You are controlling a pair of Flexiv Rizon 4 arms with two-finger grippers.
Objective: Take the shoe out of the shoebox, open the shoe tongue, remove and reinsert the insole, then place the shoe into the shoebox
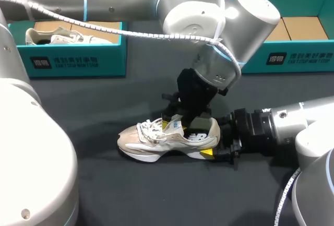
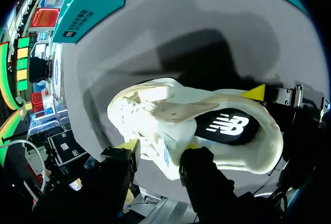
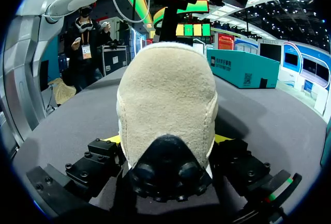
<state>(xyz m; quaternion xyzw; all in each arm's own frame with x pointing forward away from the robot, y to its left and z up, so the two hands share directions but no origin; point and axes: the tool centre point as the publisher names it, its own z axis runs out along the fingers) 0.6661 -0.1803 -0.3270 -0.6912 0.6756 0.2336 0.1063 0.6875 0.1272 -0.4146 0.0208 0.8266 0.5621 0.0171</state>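
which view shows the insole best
The left wrist view: it looks down into the shoe, with the black insole exposed. The head view catches only a sliver; the right wrist view shows just the heel, insole hidden.

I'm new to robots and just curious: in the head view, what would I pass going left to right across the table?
left box → shoe → right box

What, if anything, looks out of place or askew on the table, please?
Nothing stands out. The shoe stands upright on its sole, heel held between the right gripper's fingers, with the insole lying inside.
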